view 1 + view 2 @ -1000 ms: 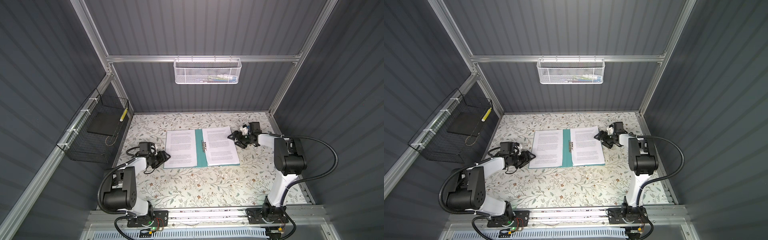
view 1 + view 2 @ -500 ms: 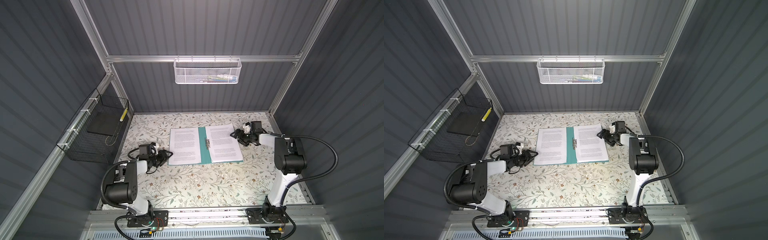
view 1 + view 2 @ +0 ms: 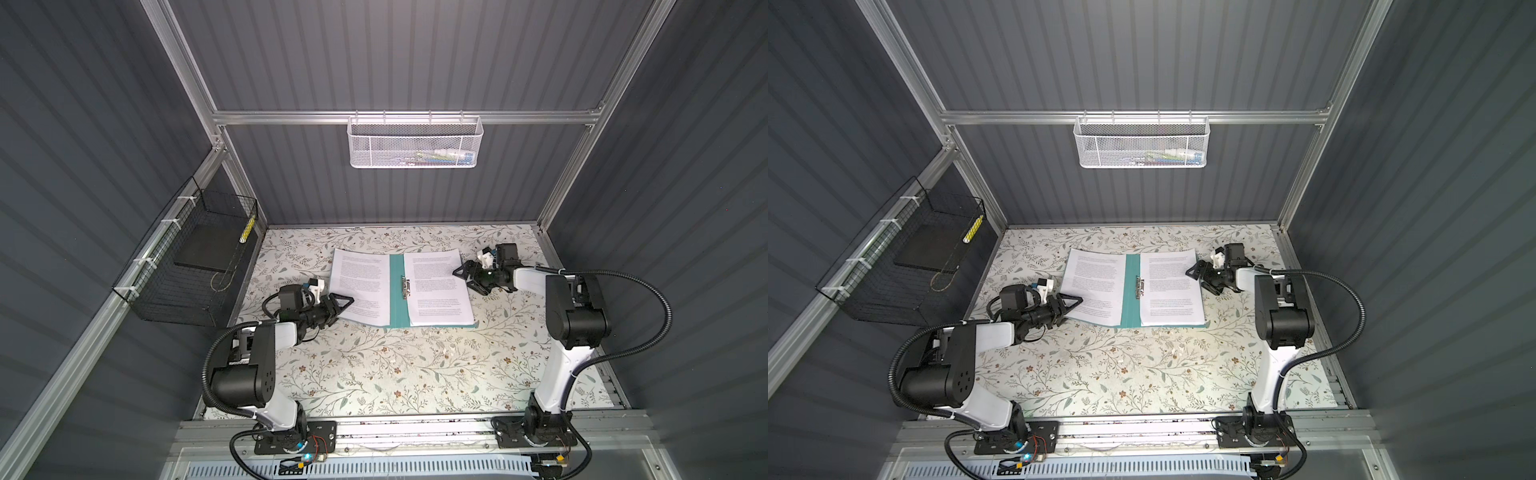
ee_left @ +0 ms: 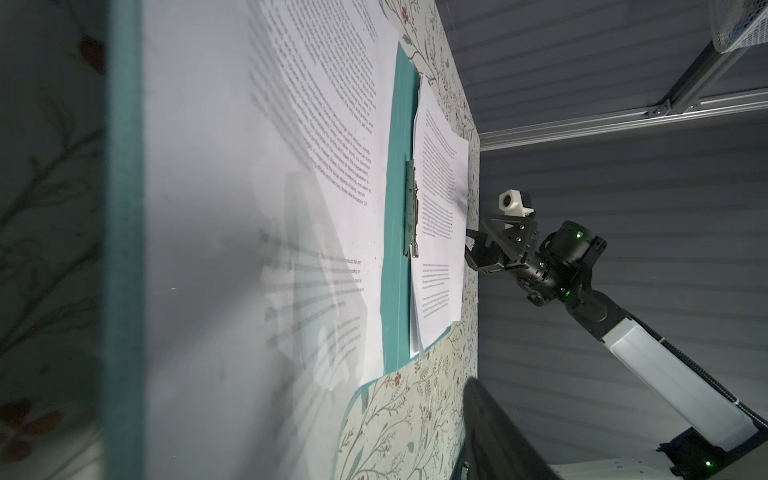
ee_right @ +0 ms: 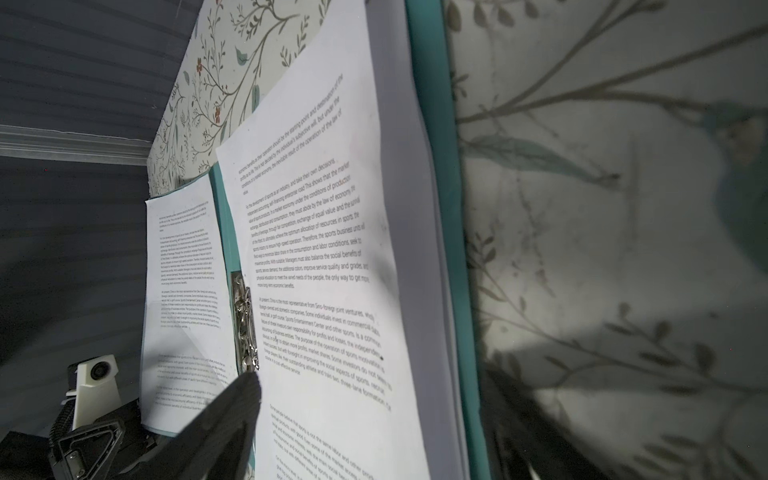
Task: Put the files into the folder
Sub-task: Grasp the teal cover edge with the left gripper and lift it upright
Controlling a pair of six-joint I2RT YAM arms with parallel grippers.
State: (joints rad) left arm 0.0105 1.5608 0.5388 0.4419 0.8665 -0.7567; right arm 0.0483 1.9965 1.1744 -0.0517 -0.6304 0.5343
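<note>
**Top views: teal folder open with sheets on both covers, a gripper at each side edge**

In both top views the teal folder (image 3: 397,309) (image 3: 1130,305) lies open on the floral tablecloth (image 3: 415,365), in the far half of the table and about midway between left and right. Its silver clip bar (image 3: 405,286) sits on the spine strip. The files (image 3: 360,286) are inside. A printed white sheet covers the left cover and a stack of sheets (image 3: 438,291) covers the right one. Teal shows only at the spine and along the near edge.

The left gripper (image 3: 341,306) (image 3: 1070,306) is raised a little above the table at the folder's left edge, toward the near corner, with one finger reaching over the sheet's edge. The left wrist view shows only one finger (image 4: 494,432), standing off the paper. The jaws look parted, and nothing is visibly pinched between them.

The right gripper (image 3: 464,279) (image 3: 1196,279) is at the folder's right edge, in its far half. In the right wrist view its jaws stand wide apart. One finger (image 5: 224,424) is over the stack, and the other (image 5: 523,419) is beyond the teal edge, above the cloth. It grips nothing.
</note>
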